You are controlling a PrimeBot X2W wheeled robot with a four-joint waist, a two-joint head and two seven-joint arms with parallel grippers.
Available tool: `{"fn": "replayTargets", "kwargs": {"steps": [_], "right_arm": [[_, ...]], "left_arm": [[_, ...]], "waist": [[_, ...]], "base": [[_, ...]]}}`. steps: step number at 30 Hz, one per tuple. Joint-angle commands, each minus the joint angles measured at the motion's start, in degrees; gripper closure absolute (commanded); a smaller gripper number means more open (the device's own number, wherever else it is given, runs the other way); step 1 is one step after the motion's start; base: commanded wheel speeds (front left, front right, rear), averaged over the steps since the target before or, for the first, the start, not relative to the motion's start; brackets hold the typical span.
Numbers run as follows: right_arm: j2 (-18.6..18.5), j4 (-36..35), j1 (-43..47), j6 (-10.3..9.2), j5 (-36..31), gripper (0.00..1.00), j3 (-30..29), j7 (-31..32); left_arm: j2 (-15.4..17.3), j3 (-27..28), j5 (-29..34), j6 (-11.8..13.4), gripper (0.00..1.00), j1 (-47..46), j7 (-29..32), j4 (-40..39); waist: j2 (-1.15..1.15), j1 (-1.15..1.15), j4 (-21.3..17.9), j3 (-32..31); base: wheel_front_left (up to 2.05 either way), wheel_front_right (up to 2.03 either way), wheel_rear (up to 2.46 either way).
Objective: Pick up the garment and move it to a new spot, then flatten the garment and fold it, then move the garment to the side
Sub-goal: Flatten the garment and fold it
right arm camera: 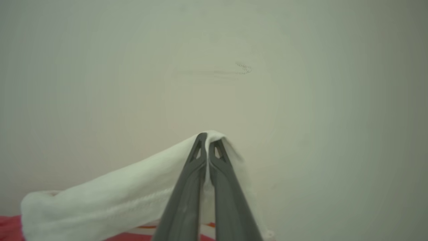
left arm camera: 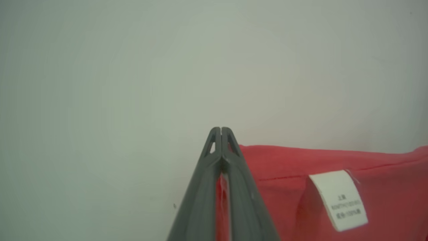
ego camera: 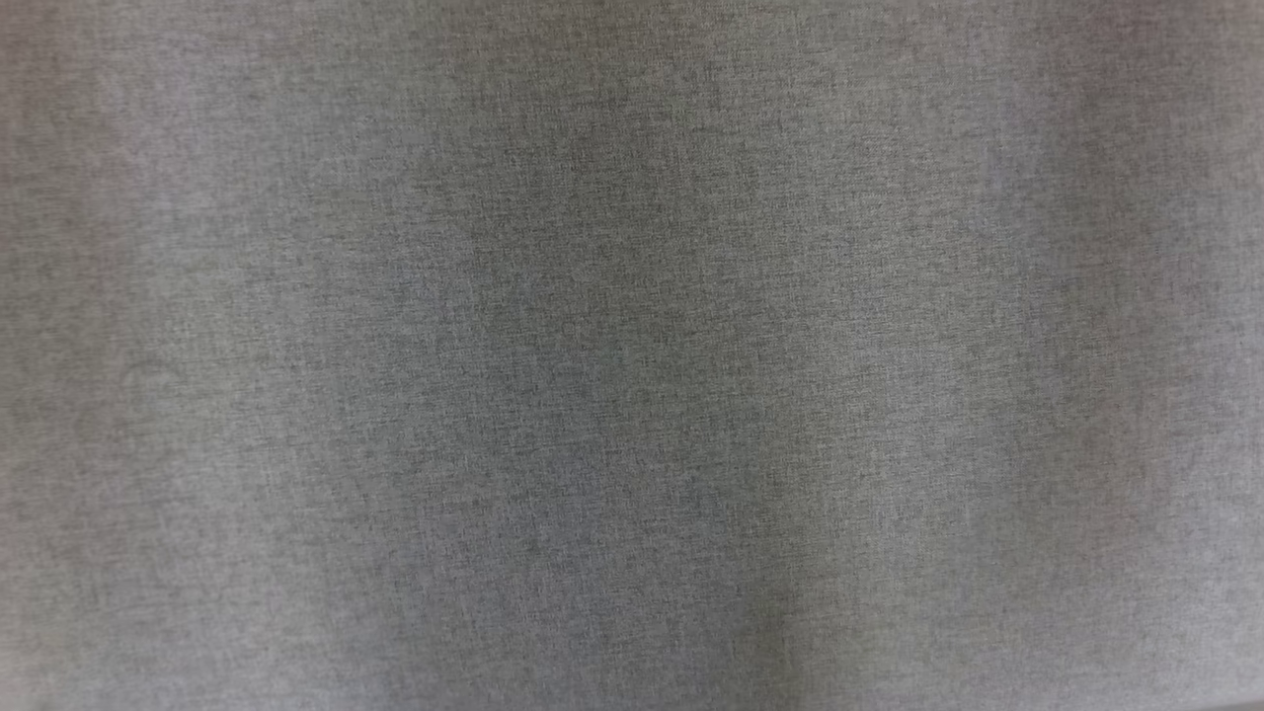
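against a pale plain surface (left arm camera: pixel 133 83), the left gripper (left arm camera: pixel 220 129) is clamped on a red fabric garment (left arm camera: pixel 384 174), a red strip showing between its dark fingers, with a white rectangular care label (left arm camera: pixel 339 201) nearby. the right gripper (right arm camera: pixel 207 135) pinches a white stitched fold (right arm camera: pixel 117 197) with red cloth below it. grey woven cloth (ego camera: pixel 632 355) lies before the head camera.
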Motion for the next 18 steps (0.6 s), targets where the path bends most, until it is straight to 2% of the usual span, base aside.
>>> {"fn": "replayTargets", "kwargs": {"steps": [1, 18], "right_arm": [[-0.17, 0.36, -0.66, 0.15, 0.5, 1.0, 0.46, -0.48], [-0.03, 1.35, 2.0, 0.15, 7.58, 1.0, 5.82, -3.33]], "left_arm": [[0.27, -0.4, -0.68, 0.09, 1.0, -0.72, -0.42, 0.35], [0.96, -6.71, -4.54, 0.09, 1.0, 0.88, -3.69, 1.72]], "waist": [[-0.01, 0.0, -0.12, 0.17], [-0.01, 0.0, -0.87, -0.47]], "base": [[0.0, 0.0, 0.0], [0.0, 0.0, 0.0]]}}
